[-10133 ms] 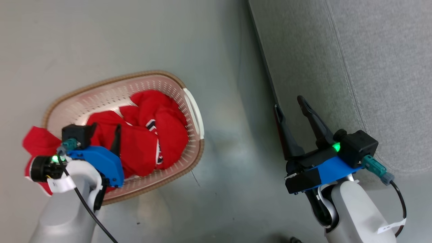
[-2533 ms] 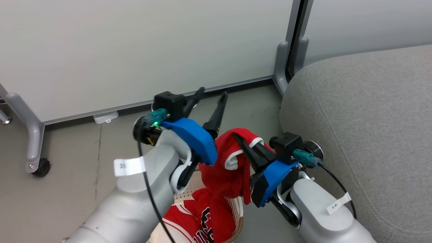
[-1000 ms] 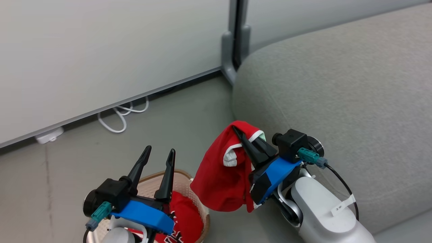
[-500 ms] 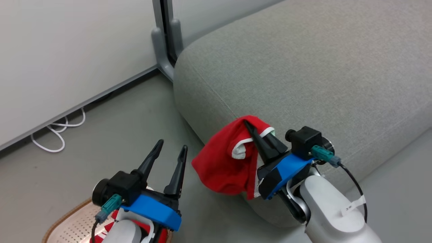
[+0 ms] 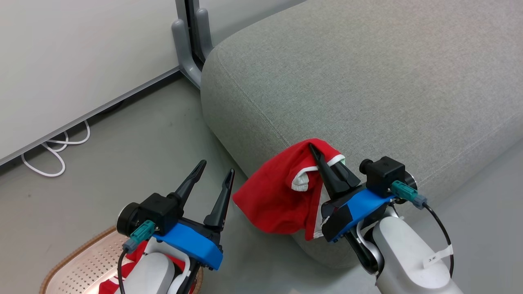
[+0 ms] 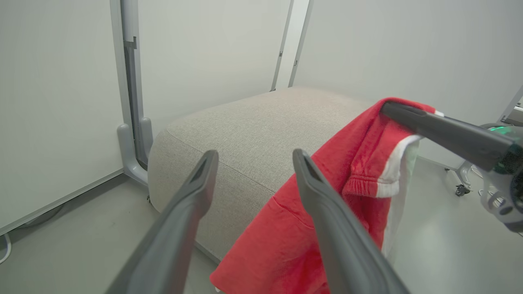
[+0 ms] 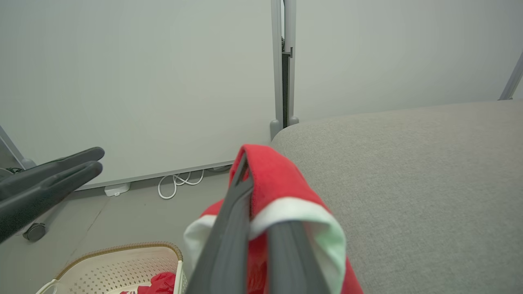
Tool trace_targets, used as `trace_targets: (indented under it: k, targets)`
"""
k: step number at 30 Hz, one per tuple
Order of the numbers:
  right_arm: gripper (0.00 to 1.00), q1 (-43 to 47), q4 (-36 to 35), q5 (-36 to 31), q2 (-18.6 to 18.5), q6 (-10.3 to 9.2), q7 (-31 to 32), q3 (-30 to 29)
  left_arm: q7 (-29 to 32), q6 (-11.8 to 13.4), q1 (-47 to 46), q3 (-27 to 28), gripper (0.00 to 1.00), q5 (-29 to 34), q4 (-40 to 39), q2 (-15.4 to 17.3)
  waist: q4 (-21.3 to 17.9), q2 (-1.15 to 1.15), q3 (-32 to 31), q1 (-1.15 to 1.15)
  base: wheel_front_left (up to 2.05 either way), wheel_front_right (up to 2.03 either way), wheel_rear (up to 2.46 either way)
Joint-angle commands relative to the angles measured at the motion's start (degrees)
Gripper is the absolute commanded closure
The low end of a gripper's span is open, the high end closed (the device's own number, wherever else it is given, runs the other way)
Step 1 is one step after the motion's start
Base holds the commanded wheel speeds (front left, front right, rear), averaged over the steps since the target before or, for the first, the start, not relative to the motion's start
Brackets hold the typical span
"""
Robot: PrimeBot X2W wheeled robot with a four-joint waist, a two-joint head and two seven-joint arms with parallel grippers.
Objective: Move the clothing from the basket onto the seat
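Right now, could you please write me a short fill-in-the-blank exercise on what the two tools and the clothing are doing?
1. The right tool is shut on a ____ garment with white trim.
2. The left tool stands ____ and holds nothing.
3. The cream basket sits nearest the ____ tool.

Missing words: red; open; left.

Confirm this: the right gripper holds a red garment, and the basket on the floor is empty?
Not quite: the basket is not empty; red clothing lies in it, as the right wrist view shows. The right gripper does hold a red garment.
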Motion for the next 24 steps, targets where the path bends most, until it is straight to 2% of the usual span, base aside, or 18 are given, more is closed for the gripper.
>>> trace_targets:
  k: [1, 8, 13, 20, 24]
  targets:
    - [1.0, 0.5, -0.37, 0.07, 0.1, 0.01, -0.2, -0.14, -0.17, -0.1, -0.93, -0.26, 0.0, -0.09, 0.07, 0.31, 0.02, 0.0, 0.09, 0.0, 0.0, 0.0, 0.0]
    - [1.0, -1.61, 0.46, 1.38, 0.11, 0.01, -0.19, 0.77, -0.16, -0.09, -0.08, 1.37, 0.0, 0.71, -0.66, 0.96, 0.08, 0.0, 1.57, 0.0, 0.0, 0.0, 0.0]
    - [1.0, -8.33, 3.77, 0.59, 0.1, 0.01, 0.62, 0.39, -0.16, -0.09, 1.27, 3.16, 0.0, 1.78, -2.24, 1.92, -0.09, 0.0, 3.89, 0.0, 0.0, 0.0, 0.0]
    - [1.0, -20.18, 7.53, -2.24, -0.06, 0.01, 2.05, -4.77, -0.17, 0.43, 2.03, 5.37, 0.0, 3.29, -5.64, 4.05, -0.41, 0.0, 8.55, 0.0, 0.0, 0.0, 0.0]
    - [1.0, -27.59, 9.23, -3.22, -2.3, 0.01, 2.27, -10.55, 0.02, 0.41, 0.67, 5.52, 0.0, 4.42, -8.32, 5.8, 0.59, 0.0, 12.45, 0.0, 0.0, 0.0, 0.0]
